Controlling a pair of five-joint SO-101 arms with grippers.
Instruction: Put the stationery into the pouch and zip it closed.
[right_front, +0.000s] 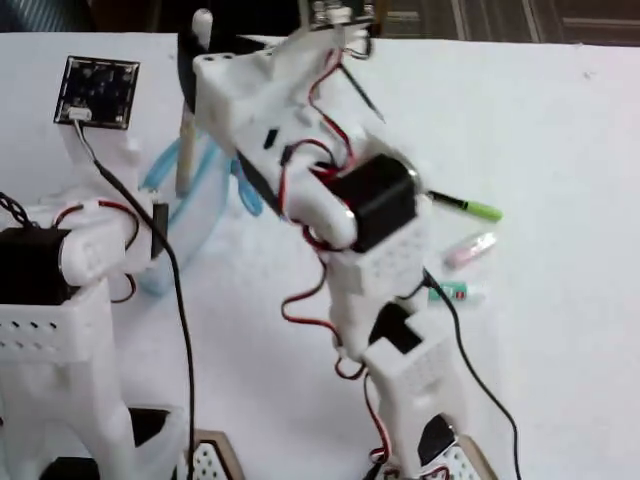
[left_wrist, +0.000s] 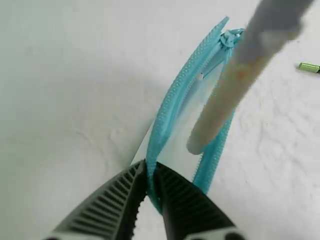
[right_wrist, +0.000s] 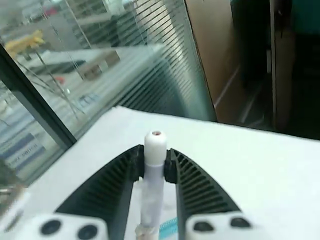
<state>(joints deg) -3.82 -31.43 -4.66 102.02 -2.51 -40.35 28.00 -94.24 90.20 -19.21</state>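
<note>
Nearest in the high view stand the two arm bases, cut off by the lower edge. Just past the right arm (right_front: 385, 260), which crosses the middle of the bench (right_front: 560, 130), three loose pieces of stationery lie on the white surface. One is a green-and-white piece (right_front: 455, 293), partly hidden behind the arm's cable and too small to name. Next is a pink-tipped piece (right_front: 470, 248), also hard to make out. The third is a green pen (right_front: 468, 207), whose dark end runs in behind the arm. Farther in and to the left lies the pouch (right_front: 195, 215), clear-walled with a blue zip (left_wrist: 172, 110); both arms cover much of it in the high view. The left gripper (left_wrist: 151, 172) has its jaws pinched narrow on the zip edge at one end of the pouch's open mouth. The slider sits at the opposite end of the opening. The right gripper (right_wrist: 154, 151) has its jaws clamped around a white pen (right_wrist: 154, 145), held roughly upright, with the pen's rounded top showing just above the jaw tips. In the left wrist view the pen's lower end hangs over the open mouth, between the two zip rows; I cannot tell whether it touches the pouch wall. Beyond the bench's far edge, the right wrist view takes in window blinds (right_wrist: 125, 65), blurred.
</note>
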